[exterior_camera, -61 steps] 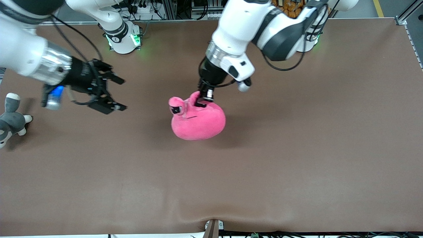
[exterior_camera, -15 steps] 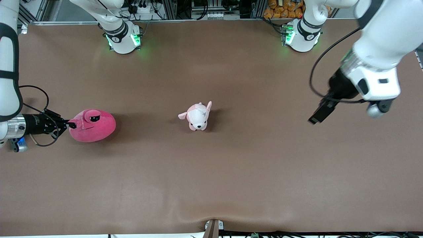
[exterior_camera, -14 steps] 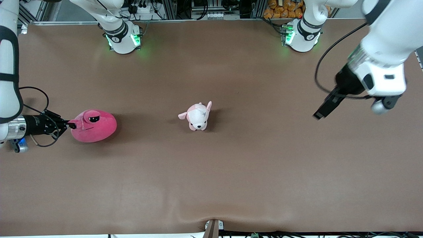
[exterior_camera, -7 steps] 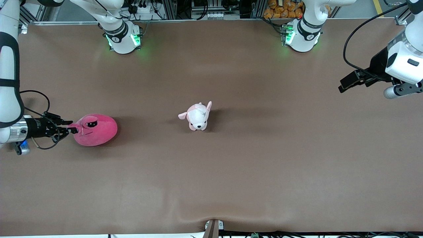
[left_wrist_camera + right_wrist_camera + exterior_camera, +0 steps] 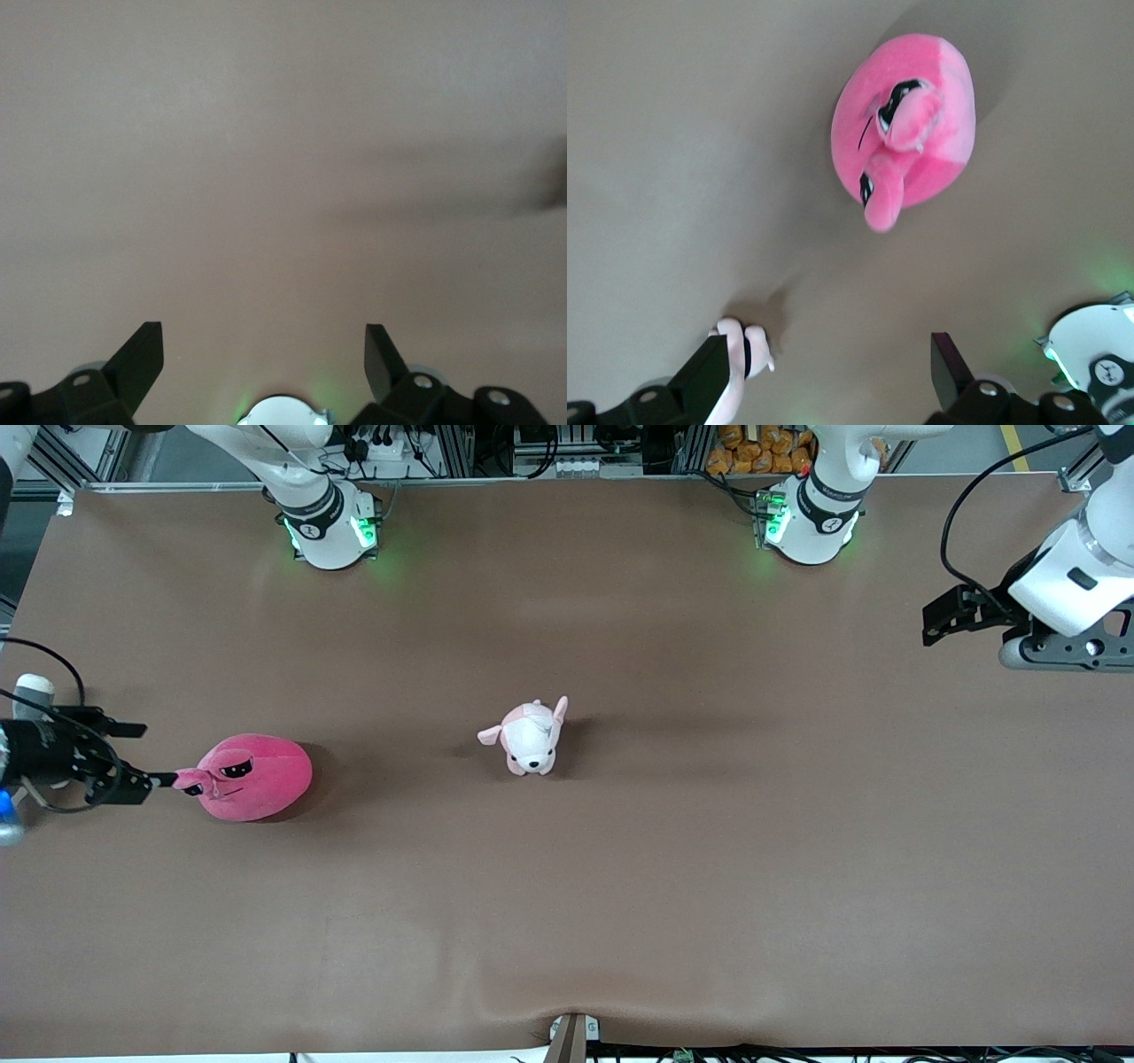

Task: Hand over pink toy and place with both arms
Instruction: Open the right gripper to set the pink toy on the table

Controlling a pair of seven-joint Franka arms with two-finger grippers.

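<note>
Pink toy (image 5: 252, 775) sits free on counter (image 5: 620, 886); right claw (image 5: 133, 757) wide open, empty beside it; left claw (image 5: 939, 615) open, empty.

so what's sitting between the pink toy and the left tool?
Only the small plush dog, mid-table in the front view. The pink toy lies toward the right arm's end; the left tool hangs open over its own end.

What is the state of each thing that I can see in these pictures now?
pink toy: released, resting on the table toward the right arm's end.
right gripper: open, empty, beside the pink toy.
left gripper: open, empty, over the table at the left arm's end.
small pink-and-white plush dog: resting on the table near its middle, untouched.
</note>
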